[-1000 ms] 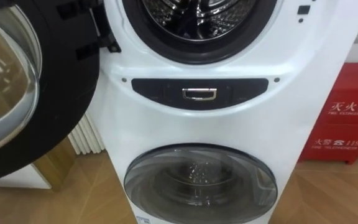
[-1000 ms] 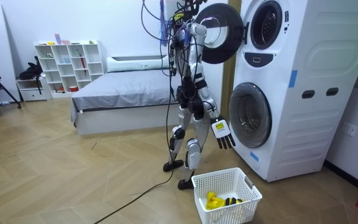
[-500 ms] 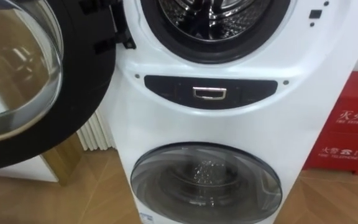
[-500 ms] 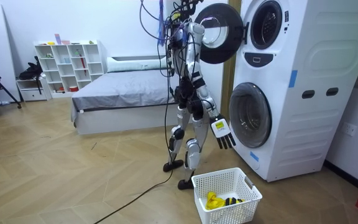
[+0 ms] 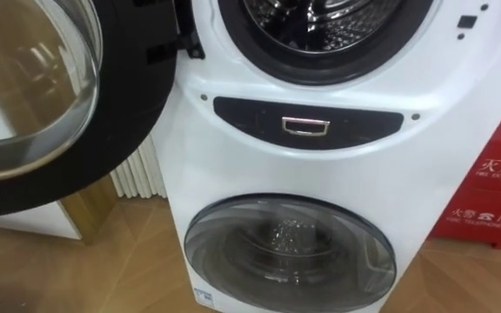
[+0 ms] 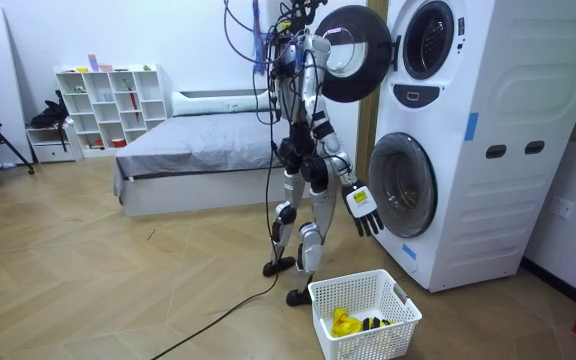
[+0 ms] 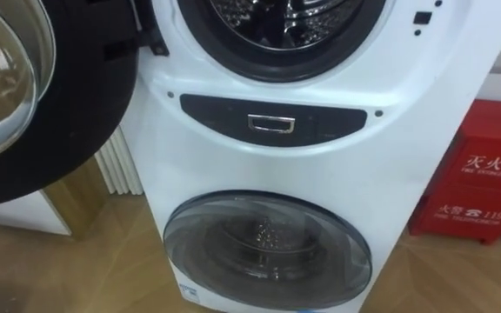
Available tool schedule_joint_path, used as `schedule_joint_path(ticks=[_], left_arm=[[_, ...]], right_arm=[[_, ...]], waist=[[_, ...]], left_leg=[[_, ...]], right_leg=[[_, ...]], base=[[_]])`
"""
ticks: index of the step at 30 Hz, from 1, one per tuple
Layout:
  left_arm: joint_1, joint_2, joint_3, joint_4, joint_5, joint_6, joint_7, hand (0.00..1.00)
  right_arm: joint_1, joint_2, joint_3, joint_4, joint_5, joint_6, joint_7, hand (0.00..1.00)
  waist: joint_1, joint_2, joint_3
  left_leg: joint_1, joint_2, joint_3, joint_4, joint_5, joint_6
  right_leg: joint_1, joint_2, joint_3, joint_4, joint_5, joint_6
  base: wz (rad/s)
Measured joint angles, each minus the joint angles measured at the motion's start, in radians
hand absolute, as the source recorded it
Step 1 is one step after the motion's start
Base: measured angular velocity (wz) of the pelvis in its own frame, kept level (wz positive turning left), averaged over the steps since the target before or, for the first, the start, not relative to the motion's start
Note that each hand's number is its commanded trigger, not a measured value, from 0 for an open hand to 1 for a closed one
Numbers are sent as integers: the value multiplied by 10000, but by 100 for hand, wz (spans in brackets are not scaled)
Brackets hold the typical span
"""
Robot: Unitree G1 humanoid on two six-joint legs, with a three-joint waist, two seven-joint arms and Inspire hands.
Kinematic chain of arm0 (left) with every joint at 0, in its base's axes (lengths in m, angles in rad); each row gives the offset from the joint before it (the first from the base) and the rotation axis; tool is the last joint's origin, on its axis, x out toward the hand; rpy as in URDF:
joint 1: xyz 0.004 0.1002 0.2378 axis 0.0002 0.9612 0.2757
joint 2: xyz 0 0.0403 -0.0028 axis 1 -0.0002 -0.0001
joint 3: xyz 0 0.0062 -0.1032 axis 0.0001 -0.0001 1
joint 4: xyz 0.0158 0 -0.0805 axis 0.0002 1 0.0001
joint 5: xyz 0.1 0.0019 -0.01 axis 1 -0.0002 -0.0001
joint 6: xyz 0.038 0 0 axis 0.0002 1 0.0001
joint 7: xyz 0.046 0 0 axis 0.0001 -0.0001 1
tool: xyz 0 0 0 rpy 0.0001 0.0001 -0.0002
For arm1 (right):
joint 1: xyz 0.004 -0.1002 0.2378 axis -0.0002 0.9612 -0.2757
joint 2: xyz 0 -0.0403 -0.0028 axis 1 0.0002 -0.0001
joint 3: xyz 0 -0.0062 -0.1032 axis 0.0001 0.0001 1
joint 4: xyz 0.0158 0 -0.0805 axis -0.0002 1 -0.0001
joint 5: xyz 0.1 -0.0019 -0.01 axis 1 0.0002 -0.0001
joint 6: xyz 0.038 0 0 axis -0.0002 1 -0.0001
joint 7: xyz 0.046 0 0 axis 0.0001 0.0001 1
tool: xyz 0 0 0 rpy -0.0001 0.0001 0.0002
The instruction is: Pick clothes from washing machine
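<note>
Washing machine (image 5: 468, 165) towers before us, its upper door (image 5: 55, 96) swung wide at our left; yellow clothes (image 6: 344, 322) lie in the white basket (image 6: 383, 336) by our feet. Our right hand (image 6: 364, 208) hangs low, fingers loosely spread.

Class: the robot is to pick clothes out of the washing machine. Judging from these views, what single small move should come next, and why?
Probably turn a little left towards the upper door. The upper door is swung wide open while the lower door is shut. The hand hangs low and open, holding nothing, and the basket waits on the floor near the robot's feet.
</note>
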Motion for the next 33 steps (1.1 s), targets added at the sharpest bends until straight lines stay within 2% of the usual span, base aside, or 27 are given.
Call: schedule_joint_path(ticks=[2,3,4,5,6,7,8,9,10,12,16,18,19,21,23,26,29,33], left_arm=[[2,-256,-183,-505,293,364,42,0],[4,-368,-194,-631,370,412,75,0],[17,-617,-229,-891,626,517,88,0],[108,-842,-260,-1328,797,754,101,0],[191,-1066,-300,-1988,967,1228,116,0],[239,-1216,-331,-2326,1088,1433,125,0],[309,-1571,-429,-2982,1356,1795,141,0],[615,-1757,-496,-3648,1475,1951,136,0],[856,-1831,-497,-4020,1485,1956,135,0],[1428,-2173,-575,-5053,1570,1956,72,0],[1468,-2320,-917,-5544,2008,1980,-329,0],[1504,-2383,-982,-5826,2211,2113,-364,0],[1645,-2382,-976,-6192,2349,2266,-468,0],[1992,-2431,-977,-6921,2712,2295,-899,0],[2347,-2616,-990,-7585,2784,2295,-1202,0],[2498,-2816,-1266,-8101,2980,2295,-1588,0],[2514,-3253,-1259,-8439,2968,2294,-1858,0],[2938,-3539,-1248,-9017,2939,2294,-2123,0]], right_arm=[[-97,9,-2,57,-184,1,83,0],[-134,11,-1,57,-253,1,98,0],[-207,14,8,57,-426,2,128,0],[-257,30,17,72,-473,2,204,0],[-261,39,101,75,-448,3,285,0],[-308,39,120,60,-453,3,323,0],[-299,42,209,42,-487,43,330,0],[-336,77,328,14,-537,150,340,0],[-392,97,396,13,-523,182,344,0],[-492,119,557,60,-458,213,358,0],[-578,180,1095,19,-253,213,332,0],[-669,239,1349,17,-56,215,316,0],[-746,357,1363,21,-58,214,305,0],[-756,548,1374,116,17,215,327,0],[-689,576,1416,152,194,216,381,0],[-555,577,1578,153,588,214,390,0],[-643,569,1604,182,703,199,420,0],[-776,575,1774,434,1070,182,404,0]], waist=[[-49,-19,-2],[-100,-20,1],[-124,-14,6],[-128,-9,9],[-130,-15,11],[-129,-18,11],[-128,-15,13],[-127,-13,14],[-124,-16,13],[-128,2,23],[-85,6,27],[-80,8,27],[-73,7,26],[-72,11,25],[-73,16,28],[-40,33,38],[130,32,38],[155,21,31]], left_leg=[[-129,-69,-67,84,34,58],[-160,-97,-97,87,59,98],[-189,-169,-124,84,94,153],[-203,-211,-125,83,106,176],[-251,-196,-166,77,127,227],[-300,-216,-210,85,137,261],[-395,-287,-369,103,174,344],[-470,-330,-454,96,210,406],[-506,-350,-457,92,222,434],[-625,-464,-445,114,262,576],[-702,-527,-451,95,291,717],[-836,-582,-459,138,279,791],[-939,-618,-466,147,293,828],[-1091,-644,-455,151,322,881],[-1145,-680,-332,147,327,914],[-1176,-722,104,126,357,966],[-1173,-747,573,103,357,968],[-1166,-753,653,105,366,986]], right_leg=[[-3,-93,-6,-2,40,67],[-5,-129,-19,-4,56,94],[-11,-195,24,-11,76,129],[-18,-239,31,-29,99,178],[-33,-287,25,-23,150,250],[-44,-318,20,-20,182,285],[-54,-380,21,-23,269,330],[-95,-415,81,-18,364,359],[-129,-431,85,-15,408,358],[-153,-543,69,-44,551,404],[-189,-640,90,-40,708,445],[-244,-695,84,-59,774,470],[-279,-713,73,-183,863,502],[-304,-751,-54,-324,1001,523],[-271,-822,-200,-366,1019,531],[-201,-955,-188,-366,973,598],[-211,-1048,-178,-371,944,642],[-195,-1070,-164,-361,939,651]], base=[[22],[29],[23],[24],[18],[31],[33],[29],[13],[13],[18],[2],[5],[17],[28],[31],[2],[0]])
